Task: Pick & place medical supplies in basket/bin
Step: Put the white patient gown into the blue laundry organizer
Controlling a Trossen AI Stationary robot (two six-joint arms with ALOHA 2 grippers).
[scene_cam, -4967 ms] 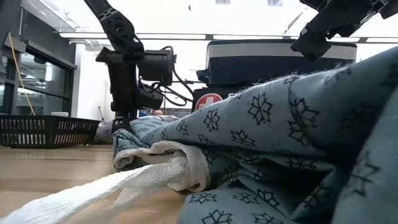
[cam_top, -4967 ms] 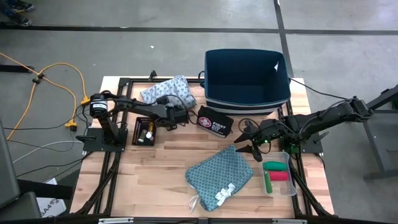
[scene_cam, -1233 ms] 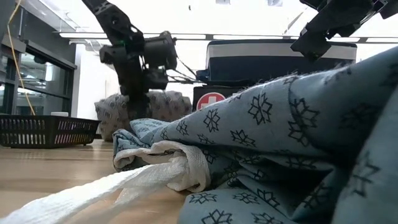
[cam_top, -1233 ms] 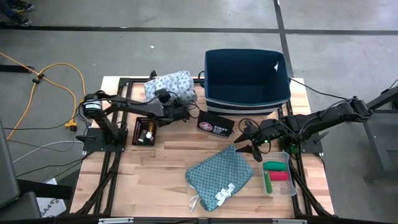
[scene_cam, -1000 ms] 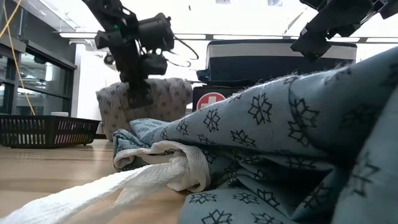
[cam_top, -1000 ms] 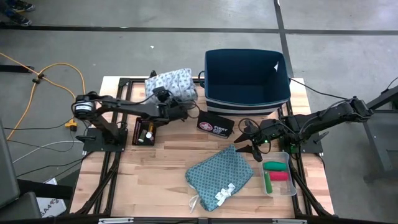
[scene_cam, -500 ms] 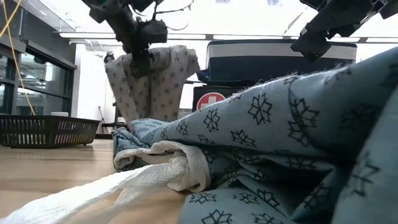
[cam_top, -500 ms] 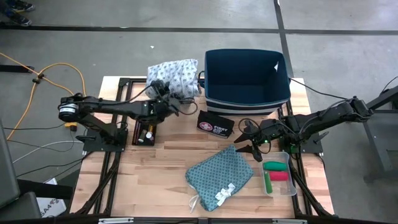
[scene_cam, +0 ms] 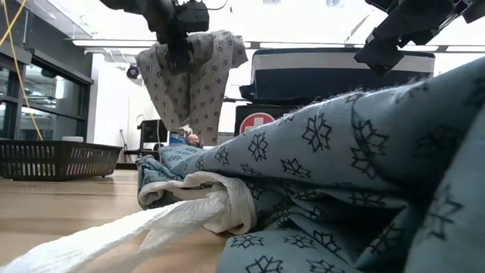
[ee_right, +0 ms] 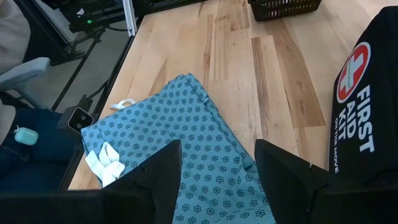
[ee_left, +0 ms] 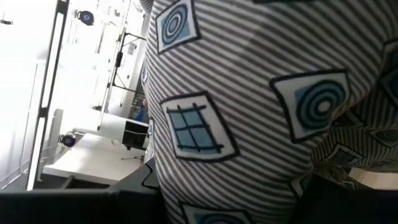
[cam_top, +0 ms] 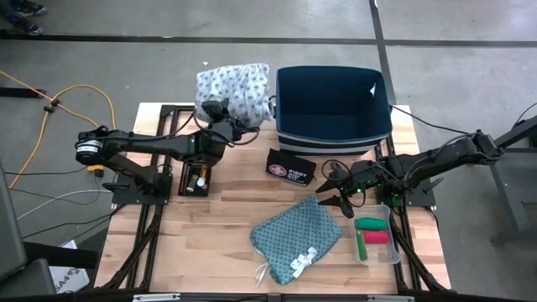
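High view: left pincer (cam_top: 220,116) is clamped on the pale blue-grey patterned folded cloth (cam_top: 235,91), held off the wooden table (cam_top: 226,214) at the far edge, just beside the dark blue fabric bin (cam_top: 334,105). Looks like a carry toward the bin; cloth is not over the opening yet, so it needs more travel sideways before release. Right pincer (cam_top: 339,195) waits near the table's right side, fingers spread, holding nothing, beside the clear tray (cam_top: 376,236) with the small green and red rolls. Teal patterned cloth with white ties (cam_top: 297,237) lies flat near the front. Black first-aid pouch (cam_top: 289,166) sits in front of the bin.

Low view: blue-grey cloth (scene_cam: 193,76) hangs bunched from the left pincer, clear of the table, so the grip is a pinch at the top fold. Teal cloth (scene_cam: 341,174) fills the foreground.

Left wrist view: striped, square-patterned fabric (ee_left: 261,106) fills the middle and right of the frame; fingers hidden.

Right wrist view: right pincer (ee_right: 217,180) spread above the teal cloth (ee_right: 186,143), probably staged for that pick.
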